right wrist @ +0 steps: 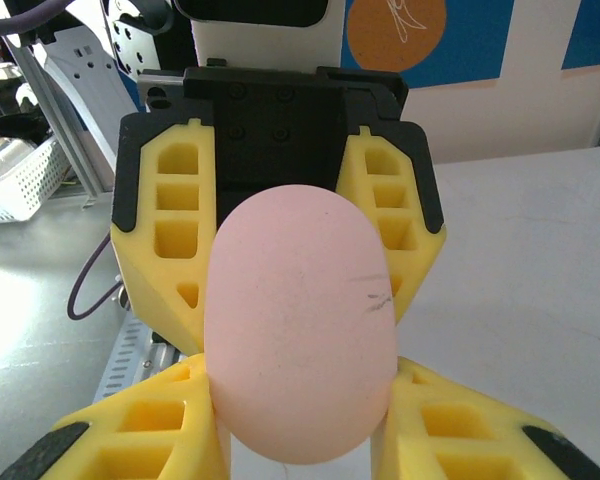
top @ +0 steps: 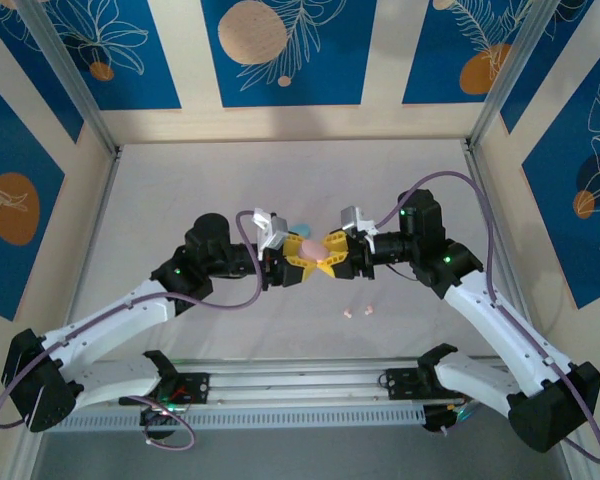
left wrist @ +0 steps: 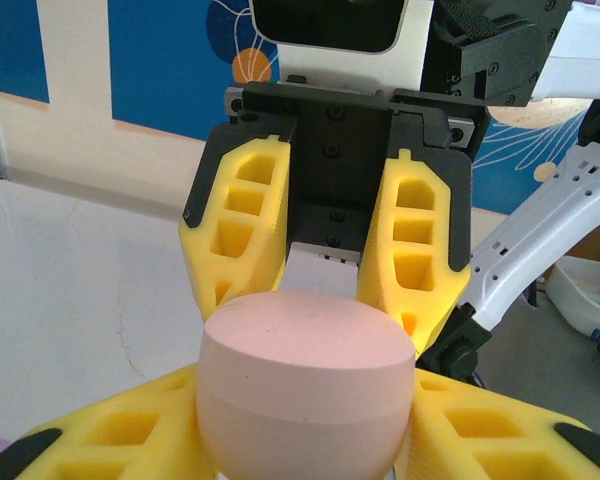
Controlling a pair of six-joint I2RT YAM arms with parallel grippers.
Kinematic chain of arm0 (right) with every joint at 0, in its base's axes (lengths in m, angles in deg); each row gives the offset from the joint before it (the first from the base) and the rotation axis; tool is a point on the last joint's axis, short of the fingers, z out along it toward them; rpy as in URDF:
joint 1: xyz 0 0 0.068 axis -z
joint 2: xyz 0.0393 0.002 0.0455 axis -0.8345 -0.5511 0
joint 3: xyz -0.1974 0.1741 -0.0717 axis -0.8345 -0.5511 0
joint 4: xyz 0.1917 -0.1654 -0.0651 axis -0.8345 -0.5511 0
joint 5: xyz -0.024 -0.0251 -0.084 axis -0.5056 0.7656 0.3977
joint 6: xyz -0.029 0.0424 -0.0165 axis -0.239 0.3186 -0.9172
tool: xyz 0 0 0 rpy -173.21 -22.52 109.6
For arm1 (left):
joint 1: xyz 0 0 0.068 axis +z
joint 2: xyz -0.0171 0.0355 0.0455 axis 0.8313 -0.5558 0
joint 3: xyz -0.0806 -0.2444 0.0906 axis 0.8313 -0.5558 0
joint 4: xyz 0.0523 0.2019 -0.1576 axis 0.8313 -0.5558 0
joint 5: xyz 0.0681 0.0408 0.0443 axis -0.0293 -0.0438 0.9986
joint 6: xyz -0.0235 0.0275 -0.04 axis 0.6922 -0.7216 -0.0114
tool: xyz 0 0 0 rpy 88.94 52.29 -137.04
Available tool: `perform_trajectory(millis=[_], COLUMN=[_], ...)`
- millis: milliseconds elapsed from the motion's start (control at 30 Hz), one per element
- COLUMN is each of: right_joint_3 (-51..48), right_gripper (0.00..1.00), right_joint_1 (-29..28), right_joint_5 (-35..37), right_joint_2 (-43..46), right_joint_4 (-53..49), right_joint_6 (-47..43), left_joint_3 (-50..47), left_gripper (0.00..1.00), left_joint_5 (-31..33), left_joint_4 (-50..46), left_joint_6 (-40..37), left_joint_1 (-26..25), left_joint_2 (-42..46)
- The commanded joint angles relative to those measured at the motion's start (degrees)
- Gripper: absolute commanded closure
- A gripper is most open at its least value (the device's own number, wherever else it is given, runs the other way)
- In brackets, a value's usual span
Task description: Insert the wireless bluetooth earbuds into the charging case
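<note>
The left pincer [top: 296, 260] and right pincer [top: 332, 250] both grip the case [top: 310, 246] aloft. Pink buds [top: 359, 310] lie toward the counter's [top: 180, 200] near edge, nearer the right arm.

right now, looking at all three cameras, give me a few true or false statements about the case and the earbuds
1. The pink case is clamped from both sides, by the left jaws and the right jaws. True.
2. The pink case has its lid flipped open. False: it is closed, and the left wrist view shows only a thin seam around it.
3. Two earbuds lie loose on the table, nearer the arm bases than the case. True.
4. Those two earbuds are lilac. False: both look pink.
</note>
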Motion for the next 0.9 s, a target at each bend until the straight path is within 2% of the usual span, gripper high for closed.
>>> perform_trajectory(millis=[0,167,400,700,867], right_joint_3=[-0.6,-1.0,-0.1,2.7,5.6], right_gripper=[0.69,0.69,0.62,0.55,0.53], right_joint_1=[-1.1,-1.3,-1.2,3.7,4.2], right_joint_5=[1.3,2.0,2.5,-4.9,-5.6], right_joint_2=[0.5,0.7,0.6,-1.2,-4.1], right_joint_4=[1.6,1.7,1.1,0.0,-3.0], right_joint_6=[-2.3,-2.7,-0.6,7.5,9.7], left_joint_3=[0.4,0.7,0.2,-1.9,-2.0], left_gripper=[0.58,0.68,0.8,0.83,0.84], left_joint_5=[-2.0,-2.5,-2.2,-2.9,-3.1], left_joint_4=[2.8,2.7,1.9,1.8,2.1], left_joint_6=[1.6,1.9,-0.2,-3.8,-3.8], left_joint_1=[-0.2,-0.2,-0.2,-0.2,-0.2], left_joint_2=[-0.8,-1.1,-1.1,-0.4,-0.6])
